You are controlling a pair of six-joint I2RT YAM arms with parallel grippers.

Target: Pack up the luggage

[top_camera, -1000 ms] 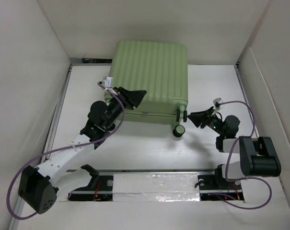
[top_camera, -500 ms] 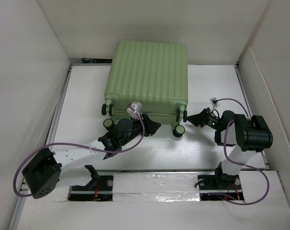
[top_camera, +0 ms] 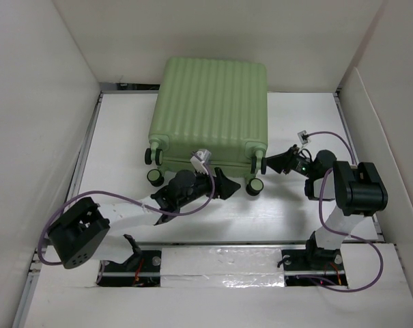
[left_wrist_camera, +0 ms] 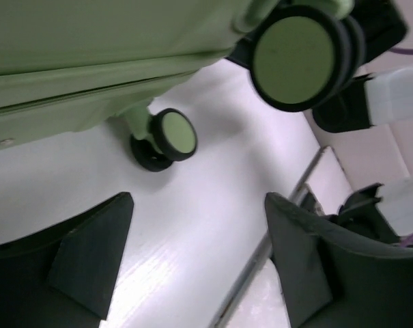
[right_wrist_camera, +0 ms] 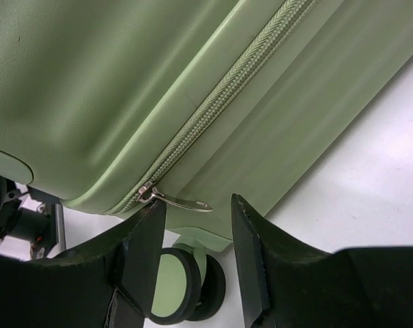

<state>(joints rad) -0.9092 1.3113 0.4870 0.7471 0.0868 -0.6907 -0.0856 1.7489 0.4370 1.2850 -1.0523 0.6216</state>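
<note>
Right gripper lined up on the zip, jaws apart, nothing held.
Small metal zipper pull sits just ahead between my fingertips; the pale green ribbed hard-shell suitcase lies shut beyond, zip closed where I see it, so packing looks nearly done. Left gripper gapes empty, a black-rimmed green caster wheel just ahead.
</note>
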